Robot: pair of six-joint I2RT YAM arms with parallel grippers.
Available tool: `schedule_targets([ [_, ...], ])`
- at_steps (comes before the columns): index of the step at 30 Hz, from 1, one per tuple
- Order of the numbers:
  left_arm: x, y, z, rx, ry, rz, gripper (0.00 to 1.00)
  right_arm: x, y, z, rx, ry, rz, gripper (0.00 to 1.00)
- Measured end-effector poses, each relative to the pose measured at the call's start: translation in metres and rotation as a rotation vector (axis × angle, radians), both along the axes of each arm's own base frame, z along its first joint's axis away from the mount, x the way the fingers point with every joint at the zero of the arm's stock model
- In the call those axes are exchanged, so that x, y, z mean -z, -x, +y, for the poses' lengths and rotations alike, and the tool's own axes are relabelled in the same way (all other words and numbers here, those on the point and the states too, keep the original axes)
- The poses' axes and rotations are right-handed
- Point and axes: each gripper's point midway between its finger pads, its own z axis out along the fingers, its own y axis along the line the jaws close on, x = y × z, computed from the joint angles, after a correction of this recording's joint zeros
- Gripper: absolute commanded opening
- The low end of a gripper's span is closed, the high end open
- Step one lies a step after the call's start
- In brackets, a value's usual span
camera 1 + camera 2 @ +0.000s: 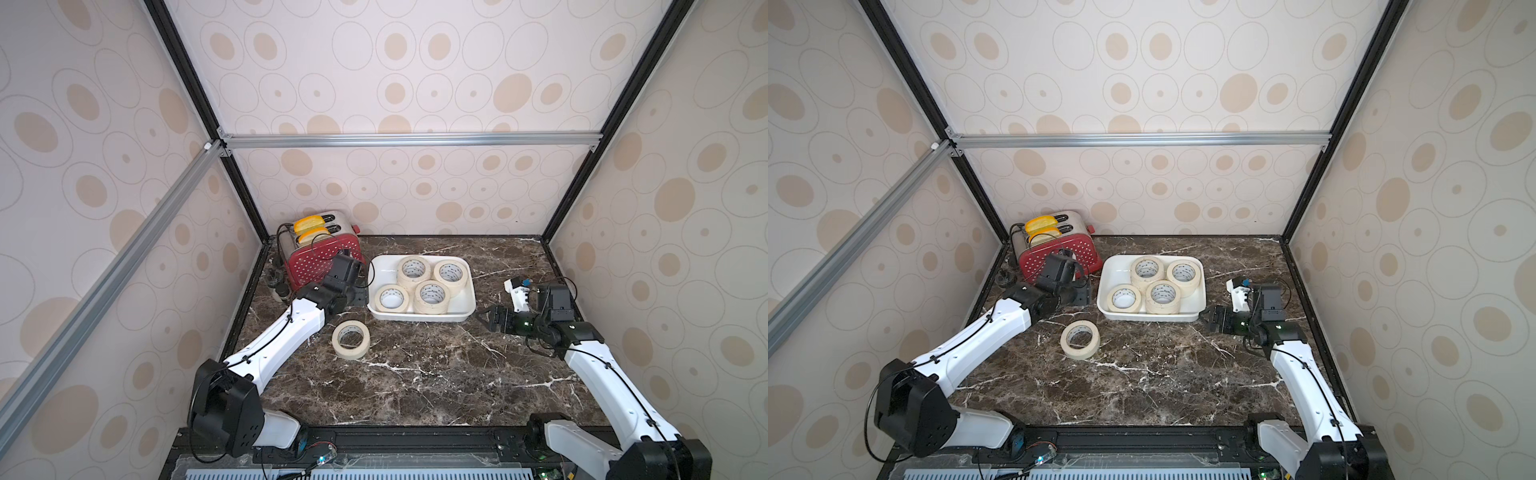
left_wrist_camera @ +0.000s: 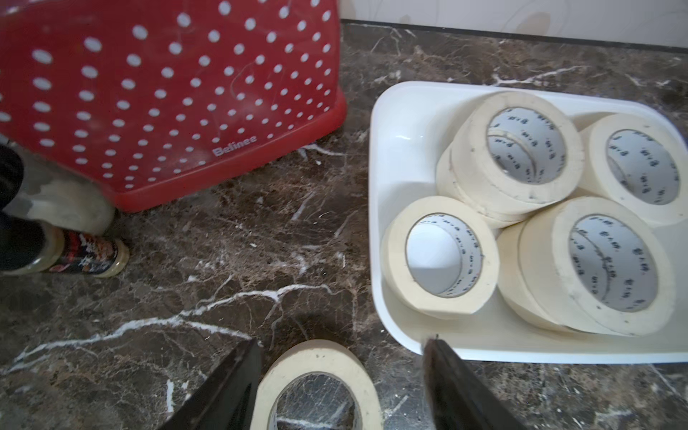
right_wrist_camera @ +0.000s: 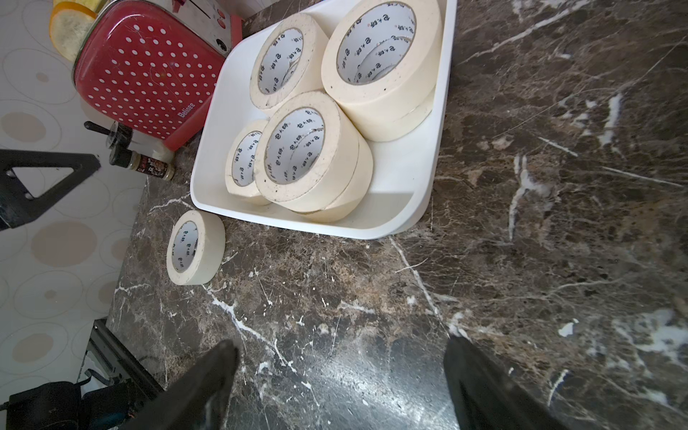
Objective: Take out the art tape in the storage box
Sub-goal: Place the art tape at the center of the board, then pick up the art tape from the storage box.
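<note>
Several cream art tape rolls point(image 1: 432, 296) point(image 1: 1162, 296) point(image 2: 441, 257) point(image 3: 298, 156) lie in the white storage box point(image 1: 415, 316) point(image 1: 1150, 318) point(image 2: 387, 123) point(image 3: 405, 186), some stacked on others. One more roll point(image 1: 351, 340) point(image 1: 1079, 338) point(image 2: 316, 353) point(image 3: 197, 247) lies flat on the marble, left of the box's front corner. My left gripper point(image 1: 360, 296) point(image 1: 1084, 294) point(image 2: 342, 340) hovers open over that loose roll, its fingers apart on either side and gripping nothing. My right gripper point(image 1: 484, 318) point(image 1: 1204, 316) point(image 3: 342, 341) is open and empty over bare marble, just right of the box.
A red white-dotted toaster point(image 1: 320, 257) point(image 2: 167, 104) with bread slices stands at the back left, close to the left arm. Small spice bottles point(image 1: 278, 286) point(image 2: 85, 257) lie beside it. A white and black device point(image 1: 517, 293) sits behind the right arm. Walls enclose the table.
</note>
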Motion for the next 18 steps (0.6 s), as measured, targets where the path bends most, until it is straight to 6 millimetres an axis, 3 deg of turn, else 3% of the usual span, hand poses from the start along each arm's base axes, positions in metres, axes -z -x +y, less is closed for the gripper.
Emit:
schedule_targets([
  [3, 0.001, -0.012, -0.02, 0.053, -0.008, 0.025, 0.73, 0.0, 0.0, 0.0, -0.001, -0.001, 0.0, 0.91],
  [6, 0.019, -0.016, -0.037, 0.099, -0.026, 0.089, 0.74, -0.001, 0.0, 0.0, -0.001, -0.001, -0.004, 0.91],
  [11, 0.05, -0.012, -0.051, 0.144, -0.085, 0.204, 0.75, -0.004, 0.001, 0.0, -0.001, -0.002, -0.014, 0.91],
  [18, 0.067, -0.017, -0.068, 0.176, -0.131, 0.272, 0.69, -0.004, 0.001, 0.0, 0.0, -0.003, -0.016, 0.91],
])
